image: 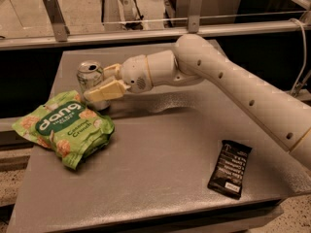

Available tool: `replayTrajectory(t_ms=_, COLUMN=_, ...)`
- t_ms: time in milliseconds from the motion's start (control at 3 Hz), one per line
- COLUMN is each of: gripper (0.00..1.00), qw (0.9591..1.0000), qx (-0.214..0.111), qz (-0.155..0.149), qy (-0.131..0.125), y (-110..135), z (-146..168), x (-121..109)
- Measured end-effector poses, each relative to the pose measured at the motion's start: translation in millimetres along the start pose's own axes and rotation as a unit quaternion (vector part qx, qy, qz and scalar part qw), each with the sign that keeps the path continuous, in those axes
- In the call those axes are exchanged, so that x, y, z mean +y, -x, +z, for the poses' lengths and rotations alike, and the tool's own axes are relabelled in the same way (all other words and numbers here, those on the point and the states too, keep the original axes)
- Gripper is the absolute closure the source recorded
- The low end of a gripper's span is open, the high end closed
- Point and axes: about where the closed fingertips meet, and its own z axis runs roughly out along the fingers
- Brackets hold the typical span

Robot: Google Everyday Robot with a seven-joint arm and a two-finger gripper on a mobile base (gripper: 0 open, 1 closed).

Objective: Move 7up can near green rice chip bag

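Observation:
The 7up can (pixel 89 75), silver-white with a pull-tab top, stands upright at the table's back left. It is just behind the top right corner of the green rice chip bag (pixel 64 127), almost touching it. The bag lies flat near the left edge with white "dang" lettering. My gripper (pixel 96 82) reaches in from the right. It is opening around the can, with one cream finger (pixel 108 89) across the can's front and the other behind it. The can's base shows below the finger, beside the bag.
A black wrapped bar (pixel 230 168) lies at the front right of the grey table (pixel 160 174). My white arm (pixel 228 81) spans the back right of the table. A metal rail (pixel 146 33) runs behind the table's far edge.

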Motion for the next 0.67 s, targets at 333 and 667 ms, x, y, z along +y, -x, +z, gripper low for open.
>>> replayTrajectory(t_ms=333, gripper=0.13, qw=1.0, qx=-0.002, qz=-0.001, qy=-0.003, y=-4.4, z=-1.8, x=3.2)
replayTrajectory(t_ms=667, gripper=0.0, qw=1.0, qx=-0.005, qz=0.0, qy=-0.006, y=-9.9, z=-3.7, x=4.6)
